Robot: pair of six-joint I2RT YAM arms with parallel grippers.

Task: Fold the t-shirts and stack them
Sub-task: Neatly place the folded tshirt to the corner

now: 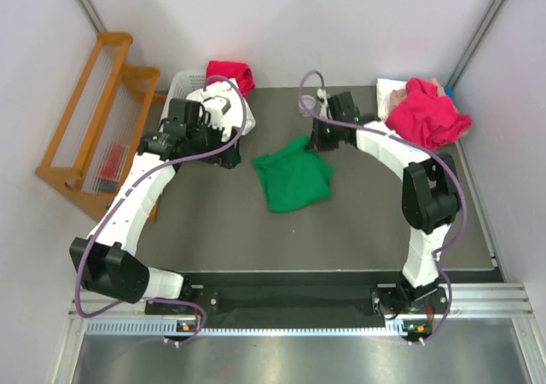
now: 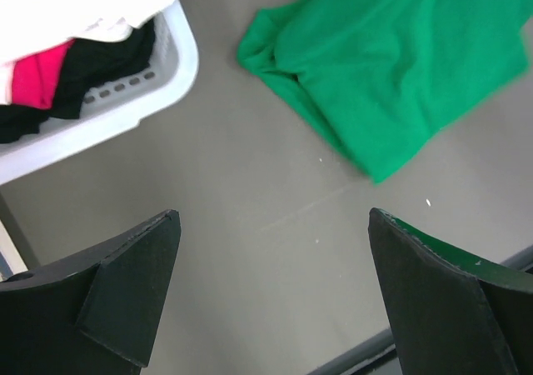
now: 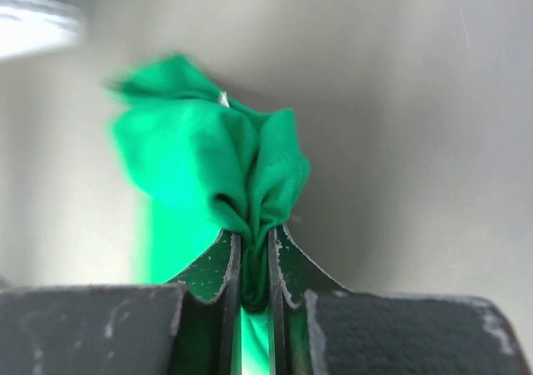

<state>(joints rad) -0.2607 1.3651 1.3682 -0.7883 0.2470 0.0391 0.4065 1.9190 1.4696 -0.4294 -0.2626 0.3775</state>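
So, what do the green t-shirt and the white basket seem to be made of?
The green t-shirt looks like soft matte cloth, probably cotton: it crumples into loose folds and bunches where the right gripper pinches it. The white basket looks like smooth moulded plastic, with a rounded rim and small slots.

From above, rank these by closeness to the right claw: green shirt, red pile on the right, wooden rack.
1. green t-shirt, centre, pinched in the right gripper itself.
2. red t-shirt pile, back right corner.
3. wooden rack, far left side.
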